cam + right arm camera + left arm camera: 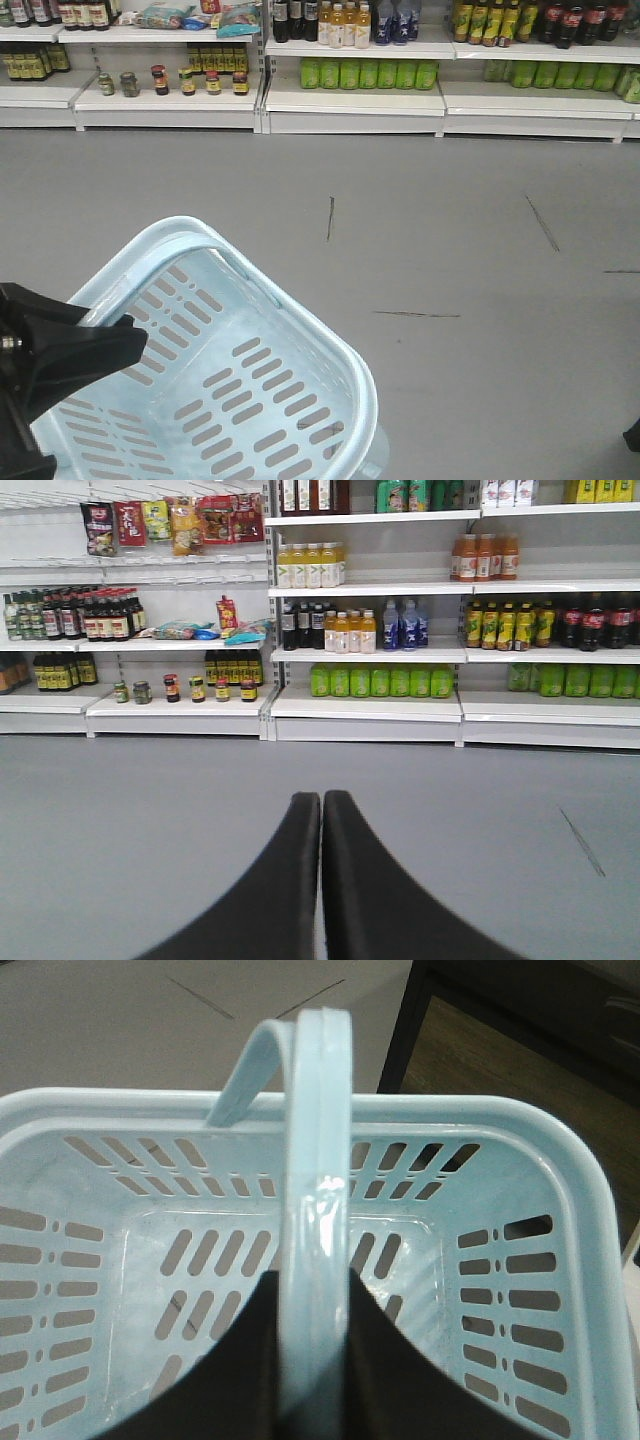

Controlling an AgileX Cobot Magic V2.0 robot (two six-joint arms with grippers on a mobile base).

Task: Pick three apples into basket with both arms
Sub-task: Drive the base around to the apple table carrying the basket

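The pale blue basket [352, 372] hangs tilted above the grey floor at the lower left of the front view. Its inside shows only slotted walls and bottom. My left gripper [312, 1282] is shut on the basket's swing handle [320, 1140], with one black finger on each side of the bar. In the front view that same gripper [135, 345] comes in from the left edge over the basket rim. My right gripper [321, 798] is shut with nothing between its fingers, held above the floor and facing the shelves. The apples are out of view.
White store shelves [350, 100] run along the back, holding bottles [345, 630], jars [190, 688] and green packs [380, 680]. Grey floor [450, 230] lies between me and them. A dark frame over a brown surface [500, 1030] stands just beyond the basket in the left wrist view.
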